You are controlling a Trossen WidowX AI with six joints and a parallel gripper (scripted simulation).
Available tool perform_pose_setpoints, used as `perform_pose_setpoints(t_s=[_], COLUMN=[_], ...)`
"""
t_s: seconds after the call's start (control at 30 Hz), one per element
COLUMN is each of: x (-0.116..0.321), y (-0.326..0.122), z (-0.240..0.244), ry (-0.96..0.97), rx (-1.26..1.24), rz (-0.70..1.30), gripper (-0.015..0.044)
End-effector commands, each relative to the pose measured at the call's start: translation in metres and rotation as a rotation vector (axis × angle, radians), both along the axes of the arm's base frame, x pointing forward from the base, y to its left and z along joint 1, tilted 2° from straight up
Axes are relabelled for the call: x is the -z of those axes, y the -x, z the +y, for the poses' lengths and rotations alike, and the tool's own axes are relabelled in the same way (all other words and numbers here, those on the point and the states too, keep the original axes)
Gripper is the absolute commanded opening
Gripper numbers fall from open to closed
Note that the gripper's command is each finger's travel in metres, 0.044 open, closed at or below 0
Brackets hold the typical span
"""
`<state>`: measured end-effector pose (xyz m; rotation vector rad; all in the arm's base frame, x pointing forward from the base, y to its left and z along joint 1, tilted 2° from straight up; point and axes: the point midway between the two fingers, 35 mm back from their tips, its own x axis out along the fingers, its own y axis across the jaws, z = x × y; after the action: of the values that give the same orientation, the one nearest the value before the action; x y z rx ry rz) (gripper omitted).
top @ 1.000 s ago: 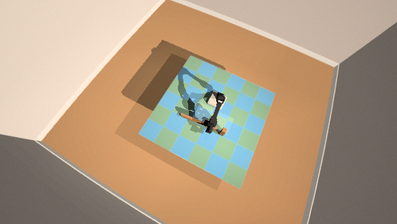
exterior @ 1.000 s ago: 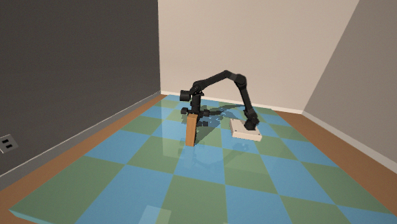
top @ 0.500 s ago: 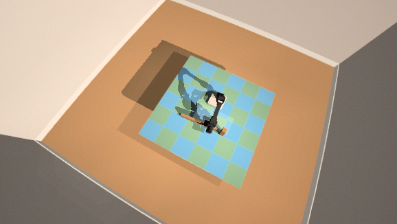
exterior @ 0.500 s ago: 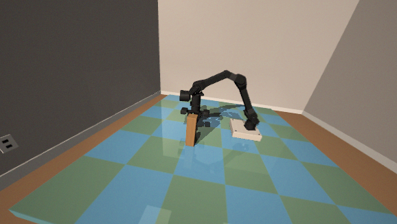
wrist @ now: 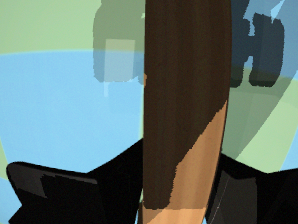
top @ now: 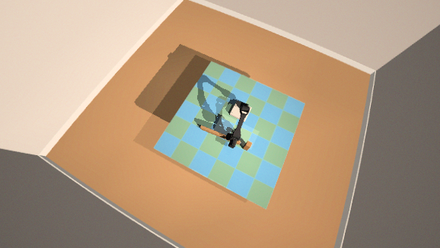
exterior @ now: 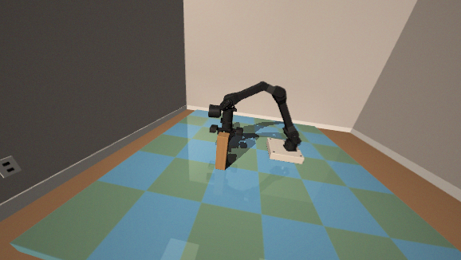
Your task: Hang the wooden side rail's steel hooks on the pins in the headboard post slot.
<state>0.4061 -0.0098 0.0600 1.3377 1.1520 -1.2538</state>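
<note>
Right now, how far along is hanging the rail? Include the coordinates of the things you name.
Looks done: the gripper (top: 233, 140) (exterior: 226, 133) is shut on the rail (top: 213, 131) (wrist: 187, 90). In hand: bringing it to the post (top: 247, 145) (exterior: 222, 151), probably. Left: release and withdrawal. I can't see whether the hooks sit on the pins.

Can't make out hooks or pins in any view; wooden rail (wrist: 186, 100) runs off wrist frame top and bottom.

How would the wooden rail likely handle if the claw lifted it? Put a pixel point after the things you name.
Probably stiff: the rail (top: 213, 131) (wrist: 187, 75) looks straight, without sag. It might dip or twist, since a long stretch reaches out to one side of the claw (top: 233, 140) (exterior: 226, 132) (wrist: 175, 192).
</note>
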Motion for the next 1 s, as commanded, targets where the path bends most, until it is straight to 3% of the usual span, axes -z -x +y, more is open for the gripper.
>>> perform_pose_setpoints(t_s=[0.0,0.97], x=[-0.0036,-0.0054], y=[-0.0016,-0.0013], z=[0.0014,0.0043], ry=[0.0,0.0], rx=[0.0,0.0], rz=[-0.015,-0.015], gripper=[0.0,0.0])
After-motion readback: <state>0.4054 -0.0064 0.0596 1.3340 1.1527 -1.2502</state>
